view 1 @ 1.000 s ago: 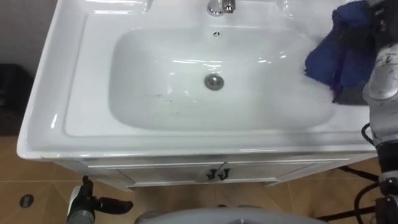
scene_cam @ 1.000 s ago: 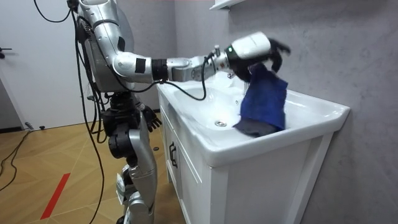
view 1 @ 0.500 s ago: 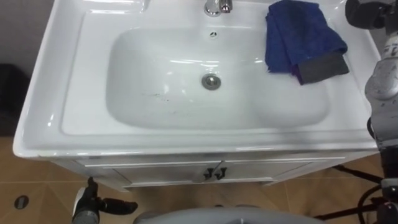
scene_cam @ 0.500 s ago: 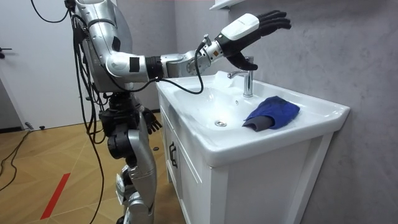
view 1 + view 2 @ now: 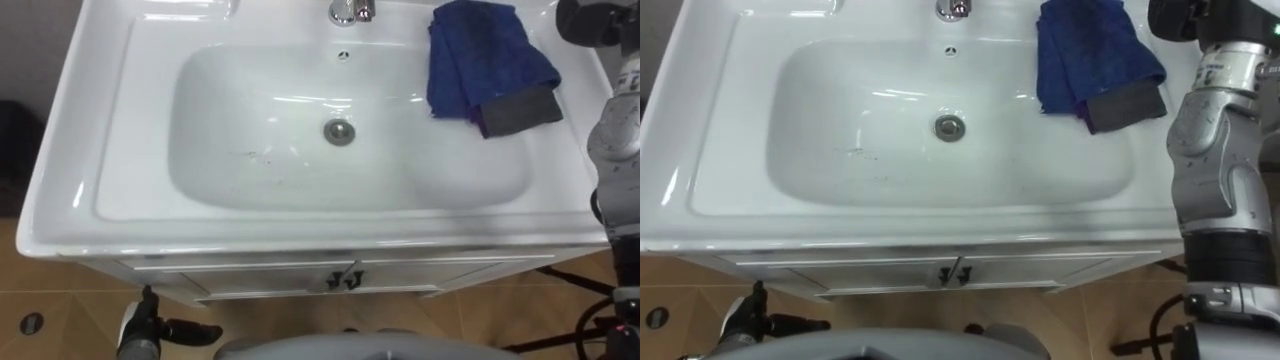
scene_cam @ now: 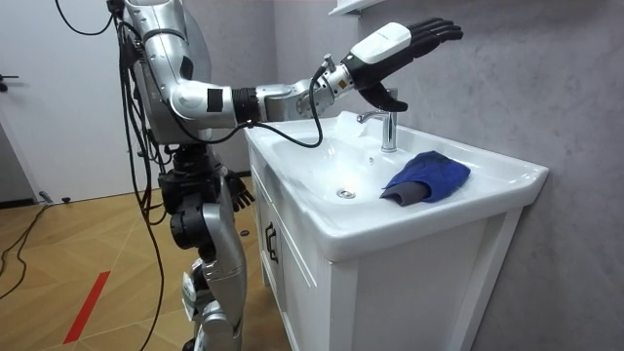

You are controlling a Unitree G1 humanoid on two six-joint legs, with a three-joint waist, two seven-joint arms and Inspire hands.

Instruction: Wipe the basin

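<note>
R hand [image 6: 395,41] high over tap [image 6: 388,127], fingers straight, empty, blue cloth [image 5: 480,55] below on basin [image 5: 90,150] rim, L hand [image 6: 237,185] relaxed

This is a washroom corner, the sort found in a home bathroom. A white ceramic basin [image 5: 100,95] with a rounded rectangular bowl sits on a white vanity cabinet [image 6: 409,292] whose paired doors carry small dark handles [image 5: 343,280]. A chrome tap [image 6: 388,127] stands at the back rim, with a small overflow hole [image 5: 344,55] below it and a round metal drain [image 5: 339,130] at the bottom of the bowl. A folded blue cloth [image 5: 480,60] lies on the rim beside the tap. The cabinet stands against a rough grey plaster wall [image 6: 546,88], under a white shelf [image 6: 356,6]. The wood-look plank floor [image 6: 97,244] bears a red tape strip [image 6: 88,305].
</note>
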